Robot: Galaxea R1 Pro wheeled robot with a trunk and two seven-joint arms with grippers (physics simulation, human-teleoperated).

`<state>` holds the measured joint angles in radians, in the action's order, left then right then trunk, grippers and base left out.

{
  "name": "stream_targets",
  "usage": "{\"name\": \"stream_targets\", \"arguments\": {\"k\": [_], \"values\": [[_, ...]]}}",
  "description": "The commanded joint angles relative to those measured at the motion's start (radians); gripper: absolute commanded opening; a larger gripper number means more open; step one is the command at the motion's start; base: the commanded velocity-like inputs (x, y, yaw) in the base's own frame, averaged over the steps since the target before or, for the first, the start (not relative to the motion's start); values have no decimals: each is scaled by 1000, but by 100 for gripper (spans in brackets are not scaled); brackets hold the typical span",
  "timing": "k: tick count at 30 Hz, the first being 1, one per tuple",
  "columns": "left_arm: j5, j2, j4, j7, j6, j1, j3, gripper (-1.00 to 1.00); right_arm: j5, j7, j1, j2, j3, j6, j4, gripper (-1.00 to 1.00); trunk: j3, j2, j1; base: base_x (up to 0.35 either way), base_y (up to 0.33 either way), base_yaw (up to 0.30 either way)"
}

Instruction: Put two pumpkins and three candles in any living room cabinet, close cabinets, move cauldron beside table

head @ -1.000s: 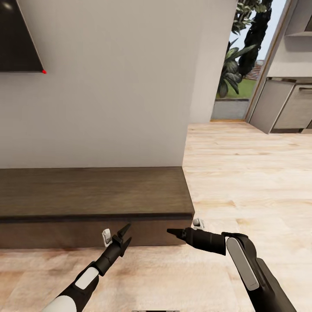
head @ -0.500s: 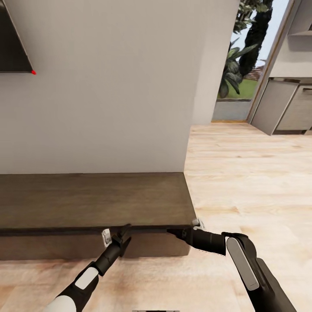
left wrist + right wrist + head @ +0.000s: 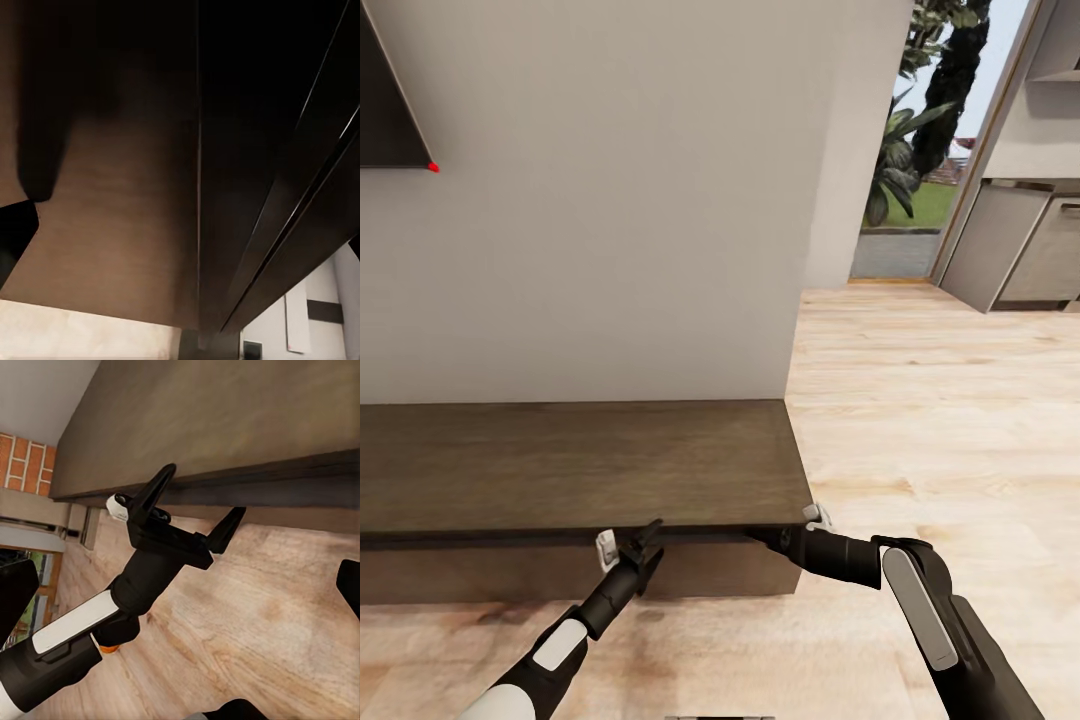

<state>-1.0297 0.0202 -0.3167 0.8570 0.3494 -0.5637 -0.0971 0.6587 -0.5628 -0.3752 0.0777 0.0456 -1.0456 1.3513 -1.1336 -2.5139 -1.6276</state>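
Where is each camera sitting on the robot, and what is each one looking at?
Head view: on the robot's head, looking forward and down at the cabinet; the left gripper and right gripper show, arms reaching.
Left wrist view: near that gripper, very close to the cabinet's dark front; one fingertip shows.
Right wrist view: near the right gripper, facing across at the open left gripper under the cabinet's top edge.
Shared: all three see the cabinet.
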Motion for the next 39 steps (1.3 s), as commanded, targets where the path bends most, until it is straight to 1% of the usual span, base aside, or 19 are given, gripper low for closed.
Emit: {"name": "stream_targets", "arguments": {"k": [1,10,25,28,39], "values": [[-9,1,-1,1,11,-5,-16,100,-7,-8,-1,1,0,-2,0,100,-1,0,0,-31,0,0],[-9,1,-1,2,11,-5,-16,100,-8,-8,-1,1,0,-2,0,100,-1,0,0,-152,0,0],[-9,1,-1,2,12,-5,-16,100,-7,-8,-1,1,0,-2,0,100,-1,0,0,-5,0,0],[-9,1,-2,3,13,-5,-16,100,-8,-8,-1,1,0,-2,0,100,-12,-1,-1,0,0,0],[-9,1,-2,3,13,-5,-15,100,-8,-7,-1,1,0,-2,0,100,-12,-1,-1,0,0,0]]}}
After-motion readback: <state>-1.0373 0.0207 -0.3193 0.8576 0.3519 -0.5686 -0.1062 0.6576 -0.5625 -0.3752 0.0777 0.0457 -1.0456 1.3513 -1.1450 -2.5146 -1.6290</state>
